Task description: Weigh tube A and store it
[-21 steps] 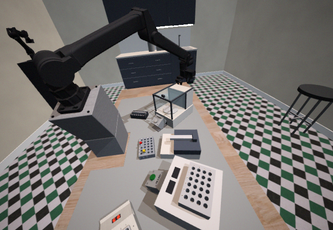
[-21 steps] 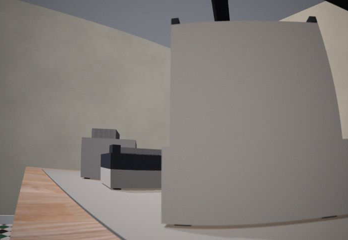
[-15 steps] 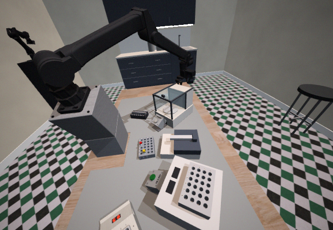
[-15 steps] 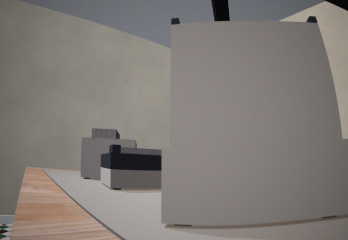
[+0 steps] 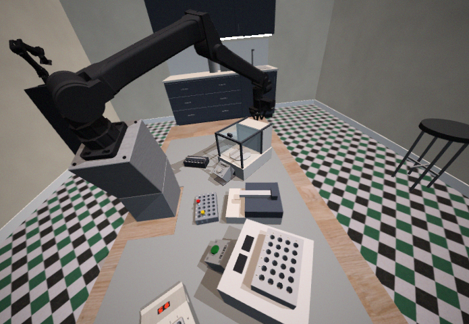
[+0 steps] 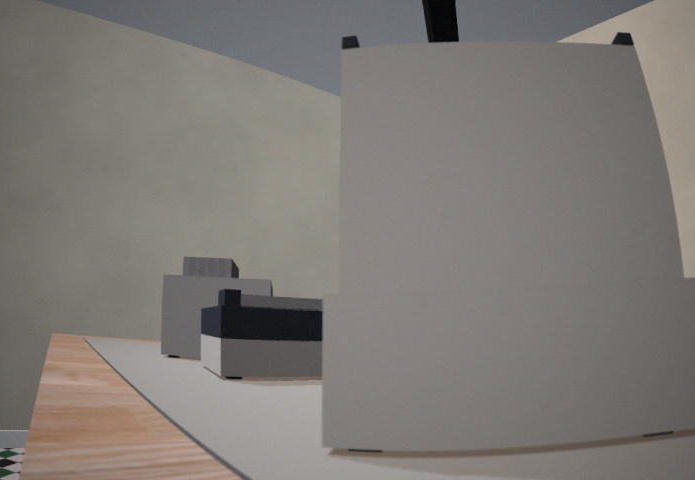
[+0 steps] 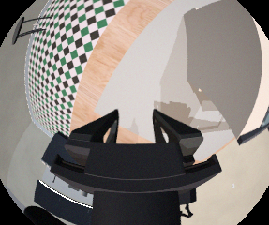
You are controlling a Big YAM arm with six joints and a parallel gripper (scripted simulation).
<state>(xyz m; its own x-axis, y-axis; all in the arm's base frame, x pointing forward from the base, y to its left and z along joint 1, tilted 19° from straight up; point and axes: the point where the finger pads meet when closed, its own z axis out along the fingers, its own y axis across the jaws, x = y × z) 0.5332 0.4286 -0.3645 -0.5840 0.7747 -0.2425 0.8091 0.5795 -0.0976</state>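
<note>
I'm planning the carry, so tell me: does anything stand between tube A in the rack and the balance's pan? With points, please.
Yes: the glass top pane (image 5: 242, 131) looks shut over the pan (image 5: 238, 155), its black knob (image 5: 229, 134) at the front edge. Lower down, a grey dial unit (image 5: 221, 171) sits by the front.

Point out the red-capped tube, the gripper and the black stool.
Red-capped tube (image 5: 198, 200): top view, on its cap.
Gripper (image 5: 257, 117) (image 7: 135, 112): top and wrist views, midway between its fingertips.
Black stool (image 5: 452, 129): top view, on its seat.
</note>
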